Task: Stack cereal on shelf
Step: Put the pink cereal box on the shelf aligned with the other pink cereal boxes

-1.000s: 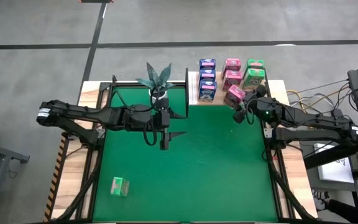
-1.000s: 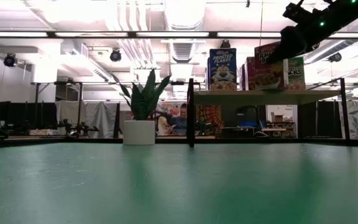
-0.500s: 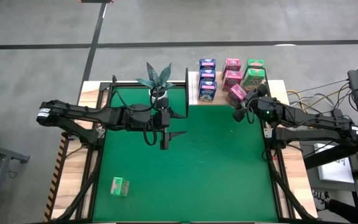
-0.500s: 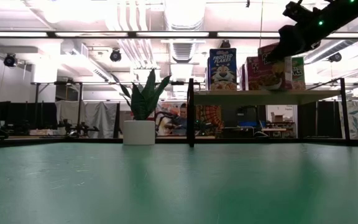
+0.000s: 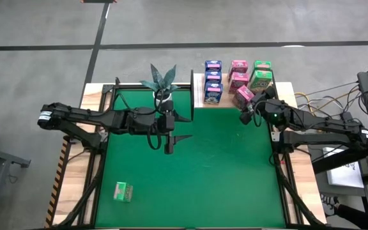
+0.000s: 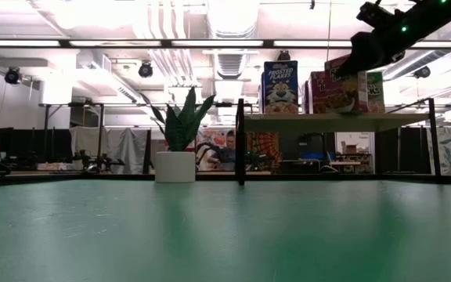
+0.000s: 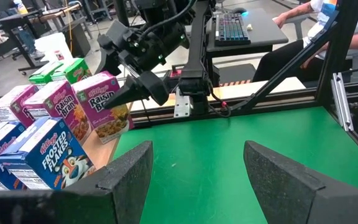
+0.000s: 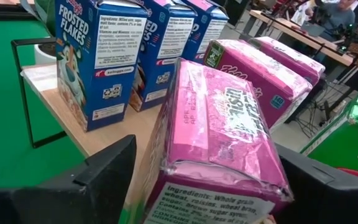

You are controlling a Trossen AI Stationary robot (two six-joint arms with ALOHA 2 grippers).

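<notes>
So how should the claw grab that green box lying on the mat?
From straight above, I'd guess, pinching across its shorter width. The green box lies flat and alone on the mat, so nothing blocks the way down. The open left claw is nearer.

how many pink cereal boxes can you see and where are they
3. Two pink cardboard Raisin Bran boxes stand on the light-wood shelf, one at the back, one ahead of it. The third pink box is held in the right gripper over the shelf's front edge.
</notes>
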